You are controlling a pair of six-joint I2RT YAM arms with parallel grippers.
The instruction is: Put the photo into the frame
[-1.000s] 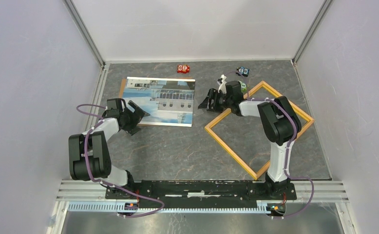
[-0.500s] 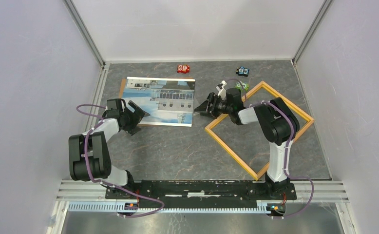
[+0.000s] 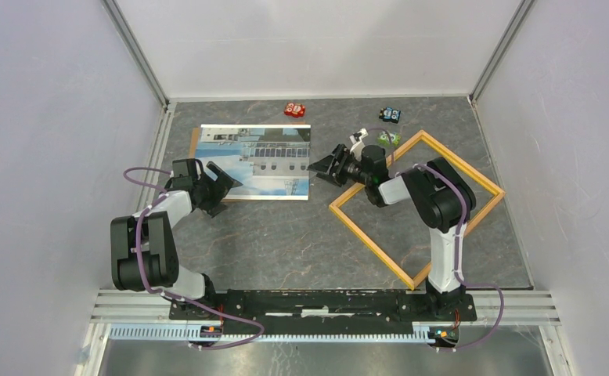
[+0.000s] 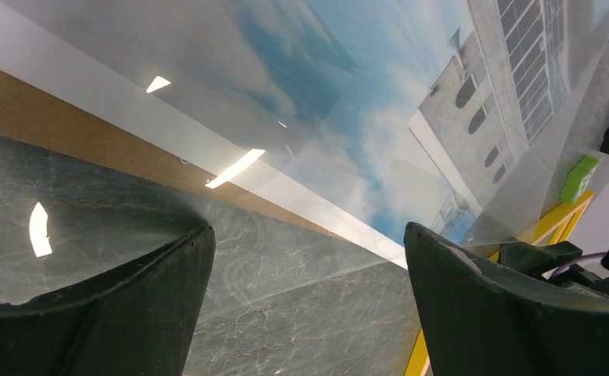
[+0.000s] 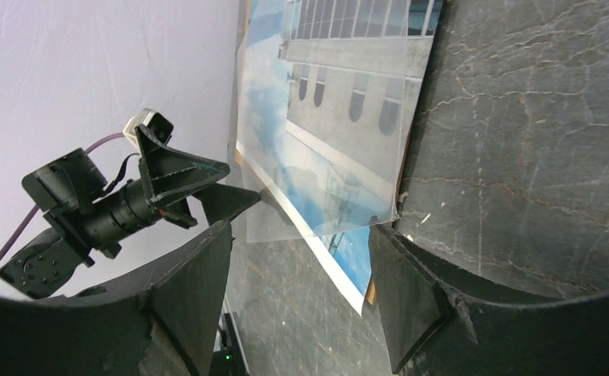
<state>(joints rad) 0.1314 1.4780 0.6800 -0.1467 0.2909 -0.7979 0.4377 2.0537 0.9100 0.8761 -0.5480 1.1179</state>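
Top external view: I'm at the pickup. My right pincer [image 3: 318, 168] stands apart at the right edge of the photo [image 3: 258, 160], and my left pincer [image 3: 225, 197] is wide apart by its near corner. Next, I judge, comes pinching that thin edge. The photo lies flat, sky and building up, far left on the surface [image 3: 286, 243], just a small gap from the frame [image 3: 372, 247].

Bright, even light falls from above in the top view. It leaves only faint, soft shadows on the grey table [image 3: 286, 235], and the picture stays sharp to its corners. In the left wrist view, white streaks of glare sit on the glossy photo [image 4: 348, 94]. The fingers [image 4: 90, 313] of the left gripper [image 4: 308, 235] are dark, featureless and slightly soft near the lens. In the right wrist view, the fingers [image 5: 168, 313] of the right gripper [image 5: 300, 231] are just as dark. The photo there is crisp, and the wall [image 5: 90, 63] is pale, almost washed out.
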